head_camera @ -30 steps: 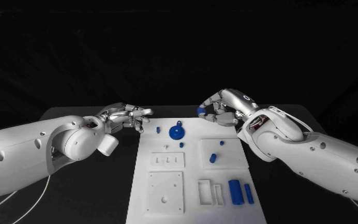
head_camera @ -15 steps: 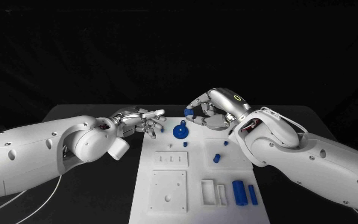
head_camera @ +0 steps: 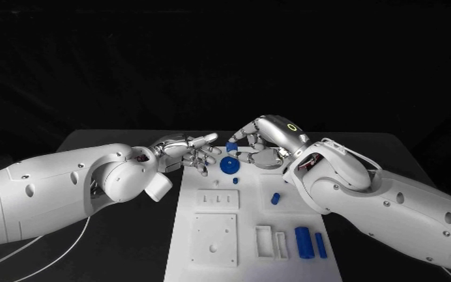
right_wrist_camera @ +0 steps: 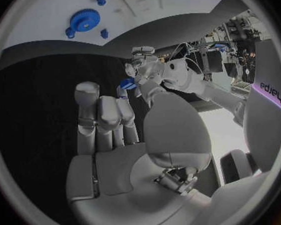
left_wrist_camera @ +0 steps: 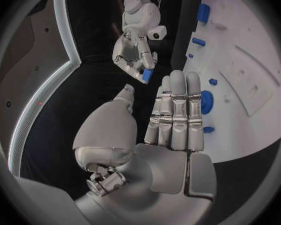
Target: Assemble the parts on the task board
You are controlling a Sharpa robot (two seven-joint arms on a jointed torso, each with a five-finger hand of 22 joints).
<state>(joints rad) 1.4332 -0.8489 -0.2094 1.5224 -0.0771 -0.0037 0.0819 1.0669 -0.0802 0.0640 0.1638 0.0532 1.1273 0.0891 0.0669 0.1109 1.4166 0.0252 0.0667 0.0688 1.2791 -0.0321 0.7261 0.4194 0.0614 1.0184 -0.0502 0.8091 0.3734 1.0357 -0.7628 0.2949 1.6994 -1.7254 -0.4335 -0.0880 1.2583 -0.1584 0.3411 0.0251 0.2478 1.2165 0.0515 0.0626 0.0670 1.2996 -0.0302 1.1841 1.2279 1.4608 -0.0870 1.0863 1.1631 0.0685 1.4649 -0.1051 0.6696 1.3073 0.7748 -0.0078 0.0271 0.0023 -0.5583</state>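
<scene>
Two hands meet above the task board's (head_camera: pixel 246 230) far edge in the head view — the right hand (head_camera: pixel 263 142) pinches a small blue part (head_camera: pixel 231 146), the left hand (head_camera: pixel 193 152) empty, fingers apart. Left wrist view: straight fingers (left_wrist_camera: pixel 177 110), the part (left_wrist_camera: pixel 147 75) beyond. It looks light, stiff, slippery — best gripped across its sides.

Dim scene, black backdrop swallows upper half of head view. Light from above: glossy white plastic arm shells (head_camera: pixel 66 184) and flat white task board (head_camera: pixel 240 230) bright, soft highlights on shells. Wrist views: strong fisheye bending, dark vignette ring, board edges (left_wrist_camera: pixel 240 75) curved, rim detail soft.
</scene>
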